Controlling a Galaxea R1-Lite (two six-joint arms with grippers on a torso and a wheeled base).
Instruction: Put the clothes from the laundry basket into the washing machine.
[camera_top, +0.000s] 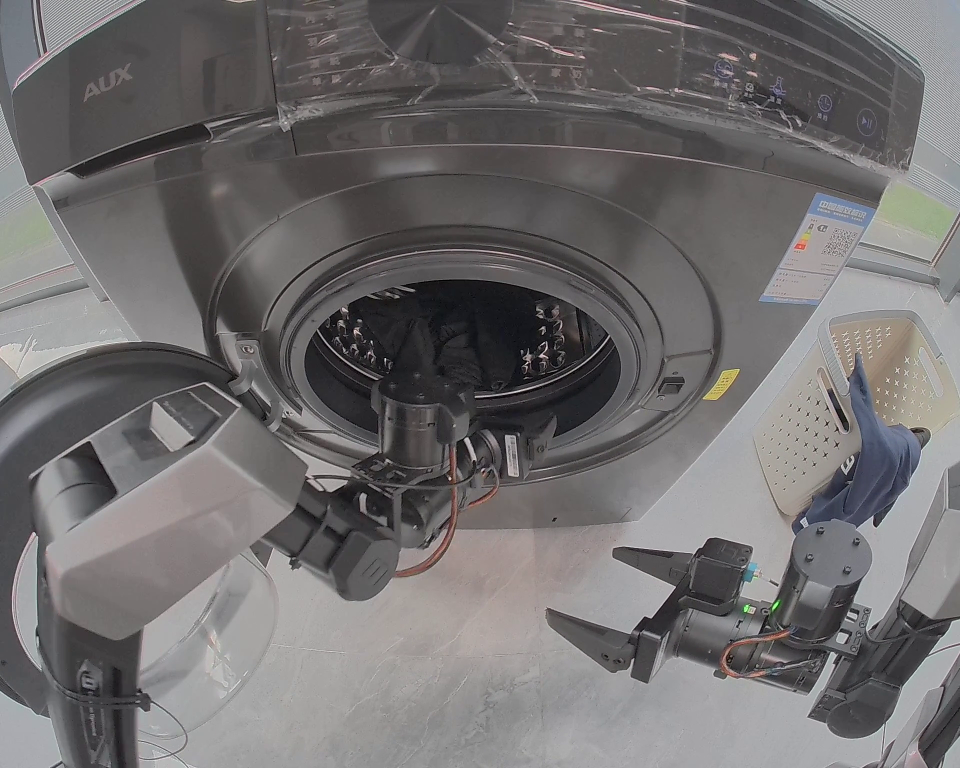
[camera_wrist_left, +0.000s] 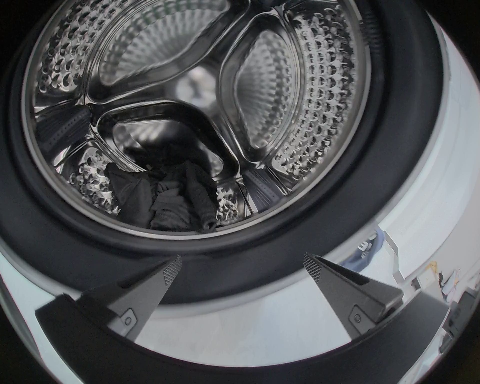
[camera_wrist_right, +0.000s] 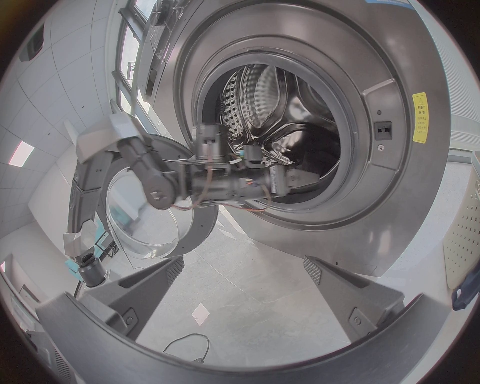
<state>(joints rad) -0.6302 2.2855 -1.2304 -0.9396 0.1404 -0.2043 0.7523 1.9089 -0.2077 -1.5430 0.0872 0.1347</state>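
Head view: pale grey stone-look floor (camera_top: 470, 660), window strips at the far left and right edges. The dark grey washing machine (camera_top: 480, 190) takes up the upper and centre frame, w/ clear film over its control panel. Its round glass door (camera_top: 70, 420) is swung open at mid left. The drum (camera_top: 545, 345) is lit, w/ dark clothes (camera_top: 450, 345) piled low inside. The L arm (camera_top: 400, 510) reaches in from lower left, wrist at the lower rim of the drum mouth. The R pincer (camera_top: 582, 585) hangs above the floor at lower right, fingers spread wide, empty. At mid right the cream perforated laundry basket (camera_top: 810, 430) sits on the floor beside the machine, tipped so its inside faces the camera. A blue garment (camera_top: 875, 470) drapes over its near rim, hanging outside.

L wrist view: the L pincer (camera_wrist_left: 239, 261) is open and empty, just outside the black door seal and pointing into the drum. Dark crumpled clothes lie in a small heap on the perforated steel wall, well beyond the fingertips.

R wrist view: white tiled walls (camera_wrist_right: 55, 100), windows (camera_wrist_right: 125, 95) beyond the machine, a thin cable (camera_wrist_right: 190, 345) on the floor. The R pincer is open, nothing btwn its fingers, facing the machine front. The basket's side and a bit of blue cloth are at the frame edge.
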